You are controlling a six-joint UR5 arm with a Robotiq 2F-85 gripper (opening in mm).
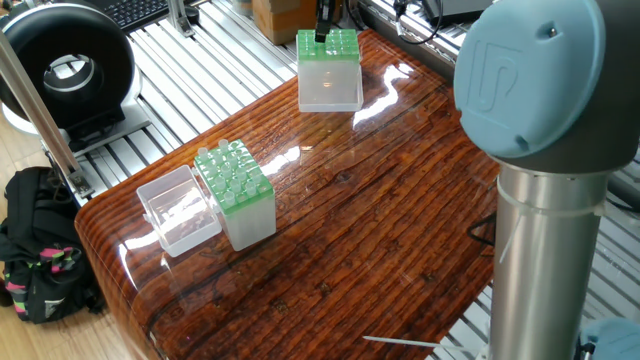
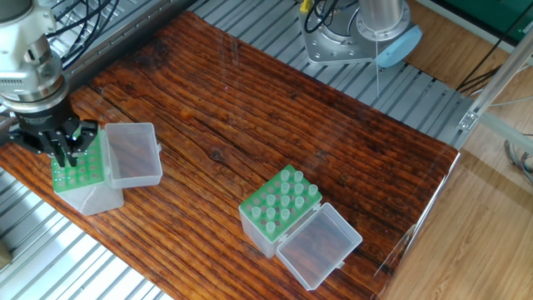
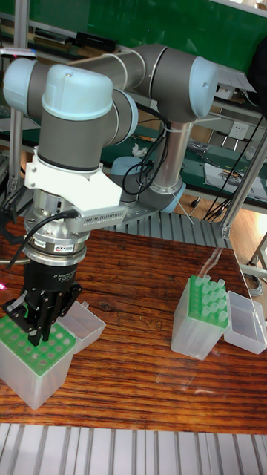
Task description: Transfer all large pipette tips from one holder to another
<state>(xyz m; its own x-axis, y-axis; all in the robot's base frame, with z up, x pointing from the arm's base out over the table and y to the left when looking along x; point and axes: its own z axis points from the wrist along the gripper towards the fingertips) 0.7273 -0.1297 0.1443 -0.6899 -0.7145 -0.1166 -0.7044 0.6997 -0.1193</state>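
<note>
With the tool [image 2: 64,148] pinched narrow just over the green rack [image 2: 77,169], whether gripping a tip I cannot tell, a slight misalignment could jam a hole or tip the rack.

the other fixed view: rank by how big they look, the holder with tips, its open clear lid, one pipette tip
1. holder with tips and its open clear lid: they look alike, so I won't rank them.
2. one pipette tip, far smaller.

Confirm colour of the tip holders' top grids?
Green, on both holders; clearest in the other fixed view.
</note>
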